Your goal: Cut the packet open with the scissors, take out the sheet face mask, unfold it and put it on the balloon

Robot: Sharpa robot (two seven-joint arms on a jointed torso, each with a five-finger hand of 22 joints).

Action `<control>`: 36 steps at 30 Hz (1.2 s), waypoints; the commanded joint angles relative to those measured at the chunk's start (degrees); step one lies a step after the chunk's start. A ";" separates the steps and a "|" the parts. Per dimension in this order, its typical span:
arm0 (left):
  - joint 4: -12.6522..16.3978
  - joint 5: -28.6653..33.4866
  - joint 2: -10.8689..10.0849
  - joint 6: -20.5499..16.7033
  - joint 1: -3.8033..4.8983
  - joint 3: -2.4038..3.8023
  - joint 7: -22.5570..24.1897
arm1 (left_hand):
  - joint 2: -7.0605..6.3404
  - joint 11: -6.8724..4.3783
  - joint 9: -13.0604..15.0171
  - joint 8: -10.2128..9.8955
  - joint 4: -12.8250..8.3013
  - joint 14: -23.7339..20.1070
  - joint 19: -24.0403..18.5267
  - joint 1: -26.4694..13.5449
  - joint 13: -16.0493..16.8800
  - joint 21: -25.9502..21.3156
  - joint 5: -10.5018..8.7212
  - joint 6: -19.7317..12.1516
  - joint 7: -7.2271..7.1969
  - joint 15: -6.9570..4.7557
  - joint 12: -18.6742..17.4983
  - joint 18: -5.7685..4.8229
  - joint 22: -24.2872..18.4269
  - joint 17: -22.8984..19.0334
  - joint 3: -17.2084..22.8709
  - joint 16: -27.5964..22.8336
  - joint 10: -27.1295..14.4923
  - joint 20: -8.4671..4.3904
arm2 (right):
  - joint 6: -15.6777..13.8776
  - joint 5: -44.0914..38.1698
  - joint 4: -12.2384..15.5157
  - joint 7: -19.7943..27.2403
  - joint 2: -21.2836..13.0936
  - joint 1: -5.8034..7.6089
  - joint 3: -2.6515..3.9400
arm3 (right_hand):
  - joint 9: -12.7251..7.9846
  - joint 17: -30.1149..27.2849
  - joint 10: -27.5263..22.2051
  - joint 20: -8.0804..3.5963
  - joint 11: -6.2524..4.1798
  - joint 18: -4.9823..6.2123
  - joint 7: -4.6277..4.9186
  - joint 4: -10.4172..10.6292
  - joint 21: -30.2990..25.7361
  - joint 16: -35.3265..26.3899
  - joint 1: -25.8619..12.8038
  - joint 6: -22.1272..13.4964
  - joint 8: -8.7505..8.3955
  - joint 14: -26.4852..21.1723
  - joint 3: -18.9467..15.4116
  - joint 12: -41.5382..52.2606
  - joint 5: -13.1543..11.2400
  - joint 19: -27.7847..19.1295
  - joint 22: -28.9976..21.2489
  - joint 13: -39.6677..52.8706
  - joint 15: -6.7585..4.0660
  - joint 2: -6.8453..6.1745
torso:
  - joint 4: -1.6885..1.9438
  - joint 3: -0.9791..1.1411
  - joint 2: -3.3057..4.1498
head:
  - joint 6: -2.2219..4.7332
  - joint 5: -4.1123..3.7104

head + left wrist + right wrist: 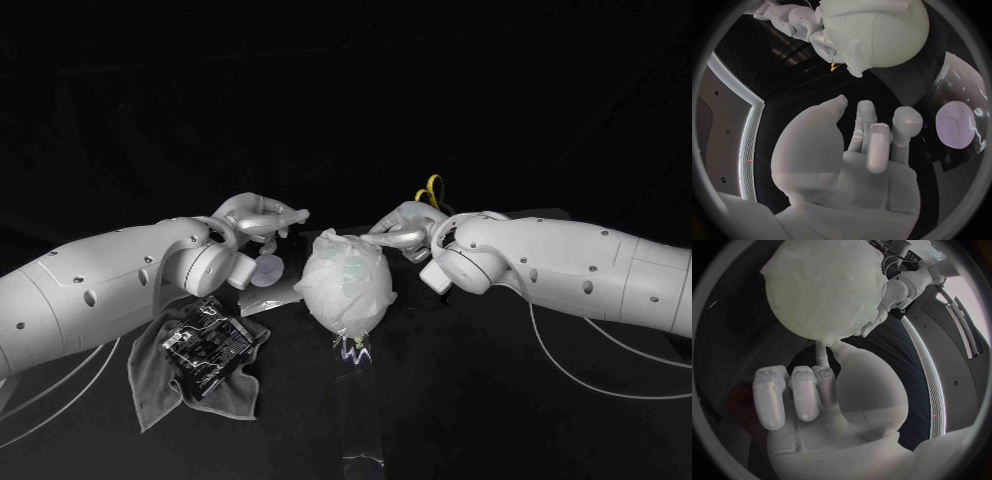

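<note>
The sheet face mask (346,290) is draped over the balloon (898,20) mid-table, so I'd judge this the last step: settling it on. The right hand (404,232), at the balloon's 1 o'clock, has fingertips at the mask's bunched edge; whether it is pinching or only pressing, I cannot tell. The left hand (264,222), at 10 o'clock, is loosely spread and empty. The packet (209,345) lies at 8 o'clock. Next, that bunched edge wants drawing flat, gently.
</note>
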 commanded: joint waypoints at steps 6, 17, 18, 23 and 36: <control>0.00 0.70 0.52 0.24 0.05 0.05 1.27 | -0.10 0.19 -0.15 -0.36 -0.11 2.70 -0.04 1.04 -0.20 -0.32 0.08 -0.32 0.08 0.56 -0.47 0.59 0.00 6.96 -0.55 -0.08 0.07 0.28 | -2.85 0.85 0.58 3.36 -0.07 -0.07 0.00 | 1.13 15.05 6.09 -1.94 -2.12 -0.80 -2.14 -5.13 0.35 0.24 5.59 3.58 2.16 5.99 3.02 0.19 0.16 6.10 15.10 15.05 -1.82 0.55 | -0.01 0.01 0.01 | -0.26 0.26; -0.11 0.71 0.94 1.21 0.05 0.05 1.68 | 0.03 0.00 -0.18 -0.17 -0.32 2.59 -0.15 2.31 -0.61 -0.55 0.08 0.14 -0.21 0.47 -0.70 0.64 -0.28 6.70 -1.06 -0.17 0.12 0.28 | -7.94 2.02 0.71 5.41 -0.21 -0.10 0.00 | 3.41 15.05 6.09 -2.78 -2.37 -0.80 -2.29 -7.56 0.35 0.24 4.23 3.93 4.45 5.99 7.14 0.19 0.15 6.10 15.10 15.05 -2.35 0.36 | 0.00 0.03 0.00 | -0.10 0.22; -0.12 0.72 1.00 1.29 0.05 0.05 1.73 | 0.02 -0.01 -0.18 -0.17 -0.32 2.51 -0.35 2.34 -0.74 -0.72 0.07 0.15 -0.23 0.46 -0.79 0.71 -0.60 6.50 -1.10 -0.22 0.05 0.28 | -8.11 2.04 0.73 5.43 -0.23 -0.10 0.00 | 3.41 15.05 6.09 -2.78 -2.37 -0.80 -2.29 -7.56 0.35 0.24 4.23 3.93 4.45 5.99 7.14 0.19 0.15 6.10 15.10 15.05 -2.35 0.36 | 0.02 0.04 0.00 | -0.04 0.19; -0.35 0.59 1.40 1.93 0.05 0.05 1.82 | -0.21 0.04 -0.51 -0.61 0.15 1.09 -2.86 2.50 -1.46 -3.04 0.07 -0.44 -0.18 0.49 -1.72 1.42 -4.28 3.54 -2.11 -1.16 -0.87 0.28 | -9.15 1.95 0.80 5.46 -0.34 -0.11 0.00 | 4.29 15.05 6.09 -2.87 -2.45 -0.80 -2.36 -8.37 0.35 0.24 3.10 3.71 5.19 5.99 8.77 0.19 0.14 6.10 15.10 15.05 -2.42 0.19 | -0.02 0.02 0.01 | -0.09 0.26; -2.06 -1.77 3.45 4.48 0.05 -0.01 1.25 | -0.65 0.37 -1.36 -1.39 0.95 0.08 -4.28 3.71 -1.81 -4.75 0.07 -1.35 0.15 0.82 -1.51 1.67 -6.11 2.13 -5.14 -1.72 -0.94 0.61 | -9.43 0.77 0.87 4.31 -0.88 -0.11 0.01 | 5.40 15.05 6.09 -2.95 -2.52 -0.80 -2.43 -9.37 0.35 0.24 1.60 3.38 6.07 5.99 10.65 0.19 0.13 6.10 15.10 15.05 -2.48 -0.02 | -0.02 0.02 0.04 | 0.02 0.33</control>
